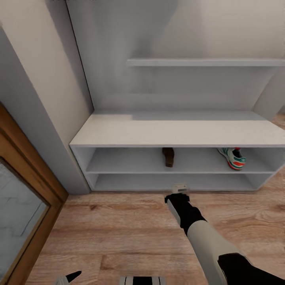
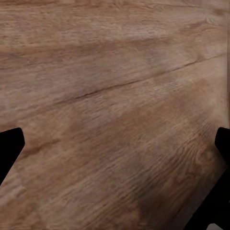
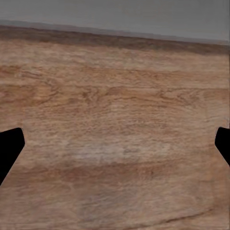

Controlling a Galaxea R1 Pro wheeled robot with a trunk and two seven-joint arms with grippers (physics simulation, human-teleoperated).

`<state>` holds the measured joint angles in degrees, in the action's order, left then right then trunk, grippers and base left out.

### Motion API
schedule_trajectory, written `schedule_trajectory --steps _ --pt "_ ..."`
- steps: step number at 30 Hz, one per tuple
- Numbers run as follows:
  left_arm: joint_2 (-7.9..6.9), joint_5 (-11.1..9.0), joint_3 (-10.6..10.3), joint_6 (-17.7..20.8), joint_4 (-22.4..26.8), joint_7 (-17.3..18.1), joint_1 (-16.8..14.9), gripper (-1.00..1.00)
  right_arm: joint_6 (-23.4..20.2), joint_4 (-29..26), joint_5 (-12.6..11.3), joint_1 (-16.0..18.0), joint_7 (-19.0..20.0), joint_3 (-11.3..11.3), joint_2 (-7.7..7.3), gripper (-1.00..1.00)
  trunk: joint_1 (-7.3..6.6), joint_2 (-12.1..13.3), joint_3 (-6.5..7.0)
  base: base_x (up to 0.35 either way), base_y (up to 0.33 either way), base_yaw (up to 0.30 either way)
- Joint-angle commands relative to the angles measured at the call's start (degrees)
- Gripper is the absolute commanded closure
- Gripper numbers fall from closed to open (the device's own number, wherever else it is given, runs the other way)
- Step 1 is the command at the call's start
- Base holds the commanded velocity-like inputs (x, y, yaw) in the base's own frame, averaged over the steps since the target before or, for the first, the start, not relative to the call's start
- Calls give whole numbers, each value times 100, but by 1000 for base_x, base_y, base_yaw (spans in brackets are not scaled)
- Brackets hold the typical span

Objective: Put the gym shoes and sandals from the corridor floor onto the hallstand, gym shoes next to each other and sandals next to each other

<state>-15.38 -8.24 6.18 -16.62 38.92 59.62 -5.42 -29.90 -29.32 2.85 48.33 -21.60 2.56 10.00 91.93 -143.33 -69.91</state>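
Pale grey hallstand (image 1: 174, 132) against the far wall, low bench top bare, two open shelf tiers under it. Upper tier: one dark brown sandal (image 1: 169, 156) near the middle, one gym shoe (image 1: 233, 158) with green stripes and red accents well apart to its right, both set on the shelf board. Lower tier bare. Wood-plank corridor floor (image 1: 118, 233) runs up to the hallstand's base.

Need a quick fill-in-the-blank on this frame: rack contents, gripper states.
1. The sandal and the gym shoe both sit on the hallstand's ____ shelf tier.
2. The gym shoe lies to the ____ of the sandal in the head view.
3. The right gripper is empty, its fingers spread ____.

Missing: upper; right; open
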Motion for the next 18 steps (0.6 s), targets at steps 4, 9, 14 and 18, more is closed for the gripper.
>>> schedule_trajectory --steps 4,9,14,18 --pt "0 -27 12 -22 -6 7 -3 -100 216 353 40 1 -11 12 0 -100 -5 -2 -4 -336 0 0" --pt "0 -29 30 0 -17 -25 -3 -100 2585 1671 130 -280 -3 28 0 -100 -5 -2 -4 -254 0 0" --pt "0 -34 39 8 -41 -154 -3 -100 3594 2377 495 -486 -2 33 0 -100 -5 -2 -4 -59 0 0" --pt "0 -50 46 9 -59 -431 -3 -100 4443 2699 1084 -832 -2 31 -97 -100 -5 -2 -4 -13 0 0"
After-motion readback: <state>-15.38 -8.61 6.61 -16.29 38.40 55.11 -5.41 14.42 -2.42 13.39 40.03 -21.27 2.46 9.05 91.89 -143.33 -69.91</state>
